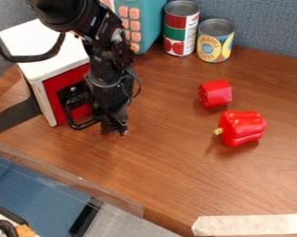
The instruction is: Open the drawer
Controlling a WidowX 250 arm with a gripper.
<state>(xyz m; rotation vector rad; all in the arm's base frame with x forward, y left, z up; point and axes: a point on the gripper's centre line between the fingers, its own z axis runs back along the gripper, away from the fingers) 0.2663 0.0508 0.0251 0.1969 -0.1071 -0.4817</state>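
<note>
My gripper (115,127) hangs low over the wooden table, just right of the small white box (44,51) at the left. The box's red drawer front (59,84) faces the table's middle and is partly covered by the arm. A black looped handle (81,126) stands out from that front, close beside the gripper's left side. Whether the two touch is unclear, and so is how far the drawer is pulled out.
A red pepper (243,128) and a small red block (215,94) lie to the right. Two cans (181,28) (215,40) and a teal toy (149,18) stand at the back. A black strip (17,115) juts left of the box. The table's front edge (107,196) runs below.
</note>
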